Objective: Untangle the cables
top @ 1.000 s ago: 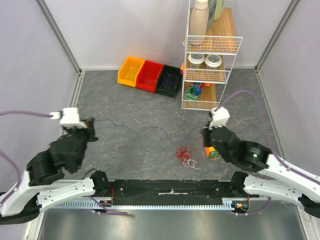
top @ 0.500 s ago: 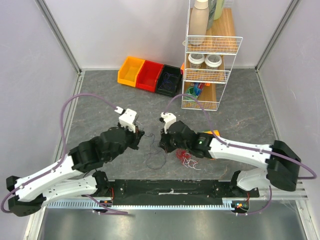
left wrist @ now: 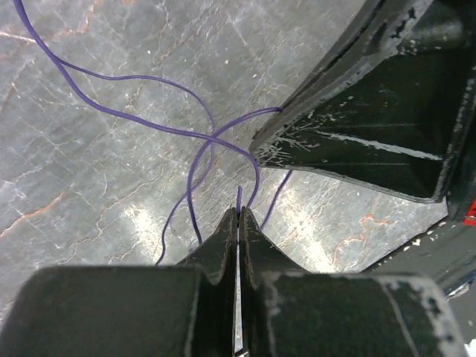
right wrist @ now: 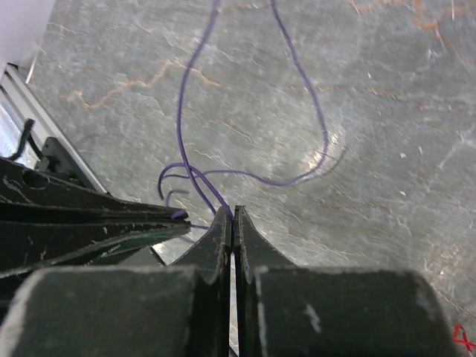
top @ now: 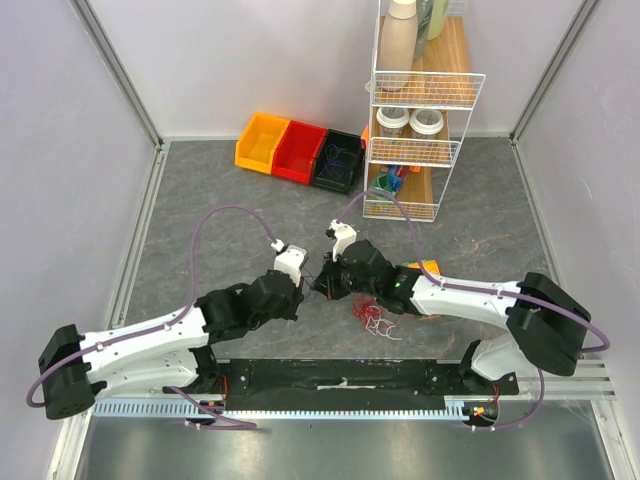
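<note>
- The cables sit mid-tabletop (top: 250, 210), just ahead of the two arm bases: one thin dark blue wire (right wrist: 178, 119) and a small red and white wire clump (top: 372, 312).
- The left gripper (left wrist: 239, 219) has its fingers pressed together on the dark blue wire, a short end poking up between the tips.
- The right gripper (right wrist: 233, 216) is likewise closed on the dark blue wire, and the two sets of fingers nearly meet tip to tip (each shows in the other's wrist view).
- Progress, as I judge it: the dark blue wire looks free of the red and white wire clump, which lies just beside the right arm, so one strand seems separated.
- Left to do: the red and white strands are knotted together, and the blue one crosses itself in slack loops near the fingers.
- Direction: the dark blue wire has no single long axis. From the pinch, two strands curve away across the stone-grey surface, out of the right wrist view.
- The clump is a compact scribble with no clear heading (too small to trace strand by strand).
</note>
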Motion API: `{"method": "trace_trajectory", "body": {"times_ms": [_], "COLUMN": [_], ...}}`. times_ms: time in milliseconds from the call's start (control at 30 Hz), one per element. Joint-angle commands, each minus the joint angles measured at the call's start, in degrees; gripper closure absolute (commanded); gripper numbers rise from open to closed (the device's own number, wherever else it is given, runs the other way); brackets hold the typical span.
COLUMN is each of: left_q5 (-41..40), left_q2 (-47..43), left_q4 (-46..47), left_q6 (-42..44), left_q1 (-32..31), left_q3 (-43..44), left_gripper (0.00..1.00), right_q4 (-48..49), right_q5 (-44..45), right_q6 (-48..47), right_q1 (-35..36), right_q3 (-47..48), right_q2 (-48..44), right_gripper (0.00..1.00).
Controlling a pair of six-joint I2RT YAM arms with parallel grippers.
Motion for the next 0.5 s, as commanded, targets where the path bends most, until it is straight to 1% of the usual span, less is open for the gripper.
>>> {"method": "trace_trajectory", "body": {"times_ms": [0,100,167,233,300,333,433,467], "left_q5": [0.74,1.44,2.05,2.41,2.41,2.58,2.85,1.80], "left_q2": [3.29,4.61,4.79,4.09,2.60,1.72,-1.88,-3.02], "left_q4": [7.00,6.91,6.04,4.72,3.31,2.52,0.76,-0.20], "left_q6": [-4.35,-4.44,-4.53,-5.31,-6.37,-6.81,-7.78,-8.65], "left_q1": [0.60,0.69,0.69,0.69,0.69,0.69,0.69,0.78], "left_q3": [-1.06,-1.41,-1.41,-1.24,-1.15,-1.24,-0.97,-0.54], "left_gripper": [0.98,0.97,0.91,0.78,0.59,0.52,0.34,0.30], "right_q4": [7.73,10.20,10.29,9.86,9.85,9.68,8.89,8.97], "right_q5": [-3.31,-4.54,-4.55,-4.28,-4.19,-4.11,-3.76,-3.75], "right_q6": [2.51,2.69,2.60,2.34,1.90,1.72,1.11,0.93], "right_q1": [-1.09,-1.27,-1.35,-1.35,-1.27,-1.35,-1.35,-1.35], "right_q3": [-3.90,-5.22,-5.40,-5.31,-5.48,-5.57,-5.92,-6.10], "right_q2": [0.99,1.96,2.92,3.89,4.51,4.51,4.42,4.25], "right_gripper": [1.00,1.00,1.00,1.00,1.00,1.00,1.00,1.00]}}
